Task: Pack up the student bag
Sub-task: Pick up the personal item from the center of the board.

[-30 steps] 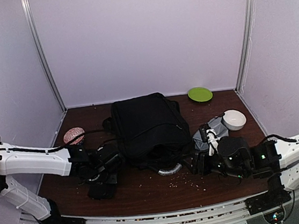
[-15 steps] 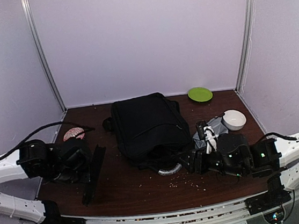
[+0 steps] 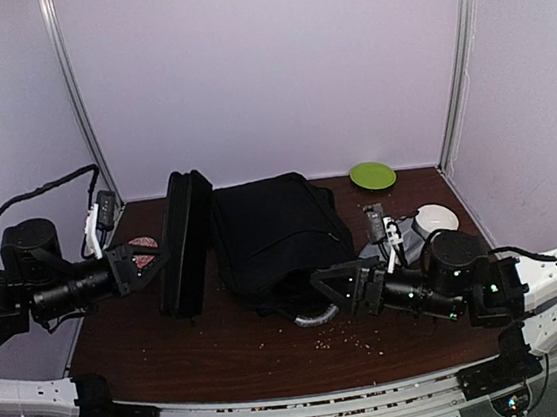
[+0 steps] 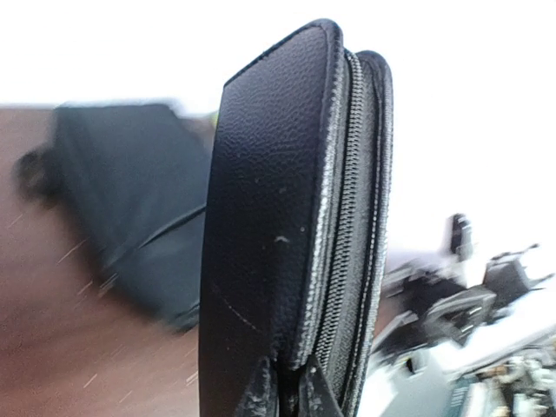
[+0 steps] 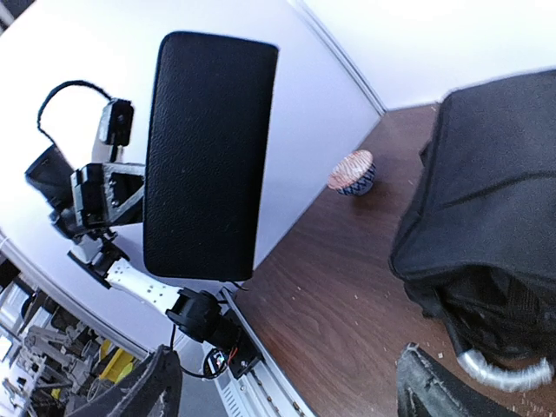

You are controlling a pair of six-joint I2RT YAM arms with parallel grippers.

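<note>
While left gripper (image 3: 154,268) clamps black case (image 3: 184,241) aloft, right gripper (image 3: 320,286) spread wide, empty, crumbed brown table (image 3: 245,358), student bag (image 3: 276,229) at twelve o'clock, lilac walls (image 3: 273,68).

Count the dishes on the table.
3: a green plate at the back right, a white bowl on the right, a patterned bowl on the left. Others may be hidden.

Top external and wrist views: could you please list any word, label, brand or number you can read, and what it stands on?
None can be read. The black grained zipped case shows only plain texture and a zip; the large black fabric backpack shows no label; the green plate and white bowl look unmarked.
</note>
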